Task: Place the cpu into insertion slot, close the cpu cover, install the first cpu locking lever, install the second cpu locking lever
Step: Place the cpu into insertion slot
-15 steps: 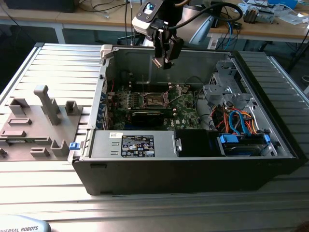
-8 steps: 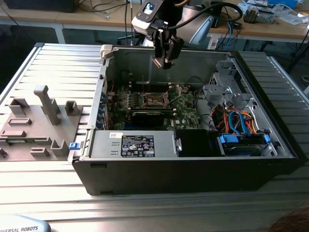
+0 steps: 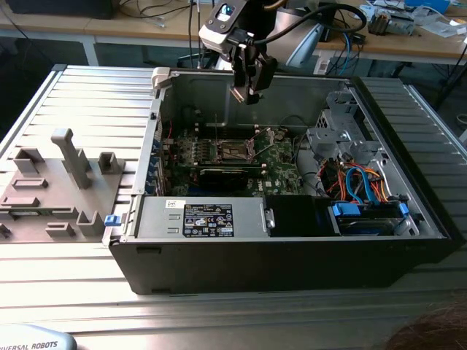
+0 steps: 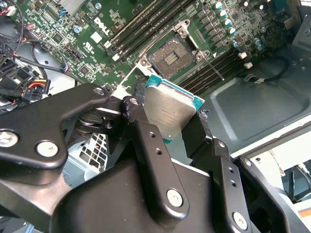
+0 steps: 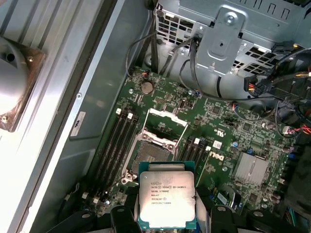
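Got the chip [image 5: 167, 199] pinched by two opposite edges in the pincer [image 5: 168, 217], metal top facing the wrist, held flat, presumably so as to sit square over the pins. Hanging high over the open case [image 3: 219, 277], well clear of the board [image 5: 228, 136]. Socket [image 5: 148, 153] below and a bit ahead of the pincer, bare. Cover [image 5: 166, 112] flipped up just beyond it, out of the way. Nothing seated yet.

Open air above the insertion slot [image 5: 150, 153]; cpu cover [image 5: 167, 116] stands raised at its edge
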Available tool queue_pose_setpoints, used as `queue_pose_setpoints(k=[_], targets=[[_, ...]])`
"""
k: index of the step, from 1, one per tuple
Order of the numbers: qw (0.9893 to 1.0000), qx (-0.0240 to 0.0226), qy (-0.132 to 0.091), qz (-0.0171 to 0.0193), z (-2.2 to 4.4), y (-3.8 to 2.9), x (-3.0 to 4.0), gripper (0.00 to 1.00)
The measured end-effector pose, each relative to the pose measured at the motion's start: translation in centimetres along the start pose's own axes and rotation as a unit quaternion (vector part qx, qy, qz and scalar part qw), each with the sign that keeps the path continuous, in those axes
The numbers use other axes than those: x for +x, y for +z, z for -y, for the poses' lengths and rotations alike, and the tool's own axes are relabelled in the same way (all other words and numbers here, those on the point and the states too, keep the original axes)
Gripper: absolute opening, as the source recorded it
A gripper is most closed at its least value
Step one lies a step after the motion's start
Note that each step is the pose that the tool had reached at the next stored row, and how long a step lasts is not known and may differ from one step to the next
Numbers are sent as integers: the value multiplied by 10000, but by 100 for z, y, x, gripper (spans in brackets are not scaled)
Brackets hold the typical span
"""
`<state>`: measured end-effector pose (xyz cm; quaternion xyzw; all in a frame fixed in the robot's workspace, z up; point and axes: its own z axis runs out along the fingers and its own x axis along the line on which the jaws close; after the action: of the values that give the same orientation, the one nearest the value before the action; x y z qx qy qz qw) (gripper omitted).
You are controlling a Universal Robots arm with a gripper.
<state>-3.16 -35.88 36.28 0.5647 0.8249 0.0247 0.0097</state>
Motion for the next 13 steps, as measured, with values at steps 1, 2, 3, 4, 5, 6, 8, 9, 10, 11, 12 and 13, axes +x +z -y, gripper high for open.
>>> queue_pose_setpoints(k=[1, 2, 3, 4, 5, 6, 8, 9, 10, 11, 12, 13], targets=[[10000, 0, 2, 0, 0, 0, 0, 54], [10000, 0, 6, 0, 0, 0, 0, 54], [10000, 0, 7, 1, 0, 0, 0, 54], [10000, 0, 9, 1, 0, 0, 0, 54], [10000, 0, 13, 1, 0, 0, 0, 54], [10000, 0, 16, 1, 0, 0, 0, 54], [10000, 0, 23, 1, 0, 0, 0, 54], [10000, 0, 28, 2, 0, 0, 0, 54], [10000, 0, 31, 2, 0, 0, 0, 54], [10000, 0, 33, 2, 0, 0, 0, 54], [10000, 0, 37, 2, 0, 0, 0, 54], [10000, 0, 40, 2, 0, 0, 0, 54]])
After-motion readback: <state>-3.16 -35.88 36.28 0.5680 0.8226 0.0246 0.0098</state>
